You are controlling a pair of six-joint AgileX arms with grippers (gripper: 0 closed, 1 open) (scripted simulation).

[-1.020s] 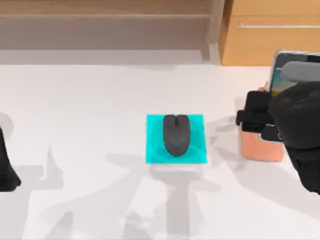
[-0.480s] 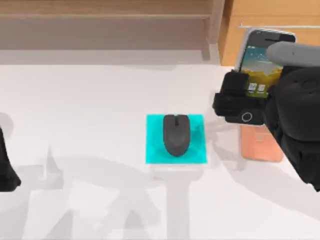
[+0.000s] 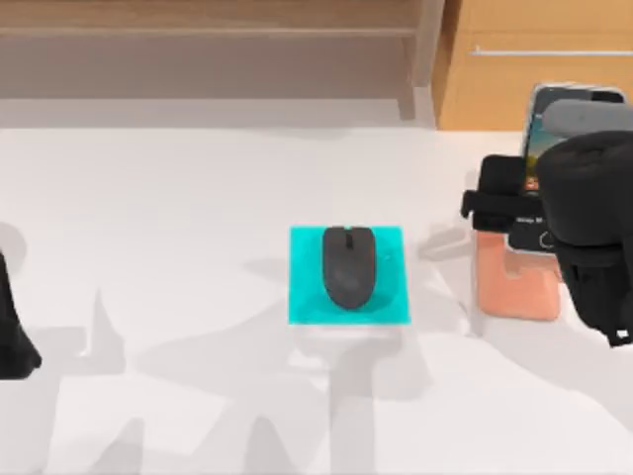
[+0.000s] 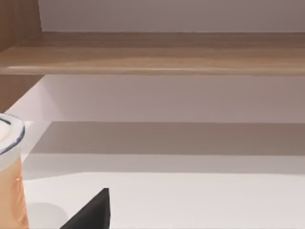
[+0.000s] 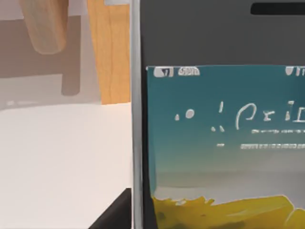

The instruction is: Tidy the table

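The white table (image 3: pixel 178 198) holds a black mouse (image 3: pixel 349 265) on a cyan mat (image 3: pixel 302 297) at its middle. On the right side of the table stands an orange phone stand (image 3: pixel 514 289). A smartphone (image 3: pixel 564 97) with a lit screen (image 5: pixel 224 143) leans upright over that stand. My right gripper (image 3: pixel 506 210) is shut on its lower part, the black wrist covering much of it. My left arm (image 3: pixel 10 336) rests at the table's left edge.
A light-brown cabinet (image 3: pixel 534 89) with a metal handle (image 3: pixel 549 51) stands behind the phone. A low wooden shelf (image 3: pixel 208 30) runs along the back. The left wrist view catches an orange shape (image 4: pixel 9 191) with a silver rim.
Half a second ago the right gripper held the phone higher and further left. It has since swung back right and down over the orange stand. The left arm has not moved.
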